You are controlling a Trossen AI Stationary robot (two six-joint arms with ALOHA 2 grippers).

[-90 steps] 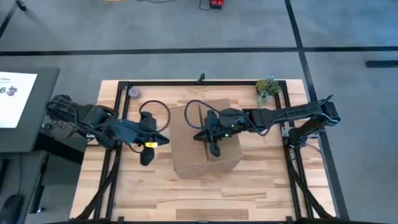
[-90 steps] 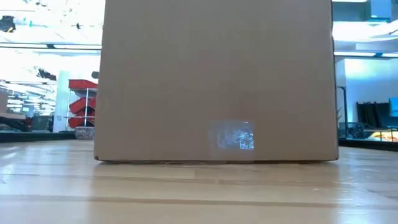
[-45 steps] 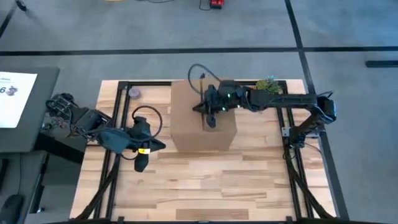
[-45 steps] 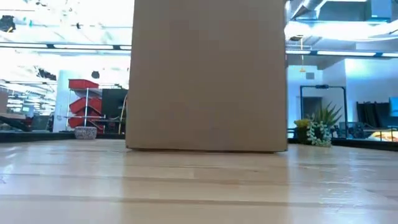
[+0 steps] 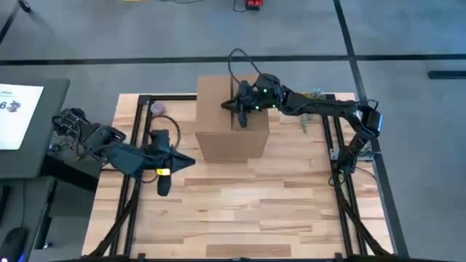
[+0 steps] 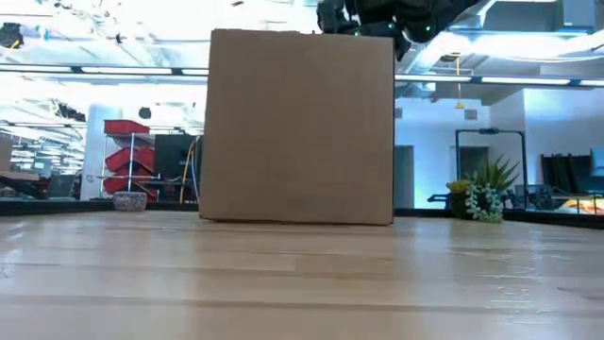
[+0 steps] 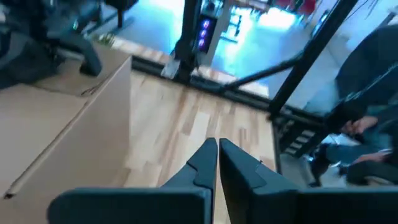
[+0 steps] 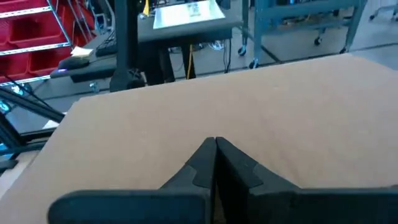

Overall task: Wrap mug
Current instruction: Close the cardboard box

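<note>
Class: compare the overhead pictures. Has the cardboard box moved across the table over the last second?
Yes. The cardboard box has slid away from the table's middle towards the far edge of the black frame, now overlapping that rail, with the right gripper on top.

1. The cardboard box (image 5: 231,116) has slid to the table's far edge, carried along under the right gripper (image 5: 243,122).
2. The right arm has swung further out over the table's back.
3. The left gripper (image 5: 162,185) has hardly moved, still just beside the box.
4. A small plant (image 6: 483,195) has come into sight beside the box.
</note>
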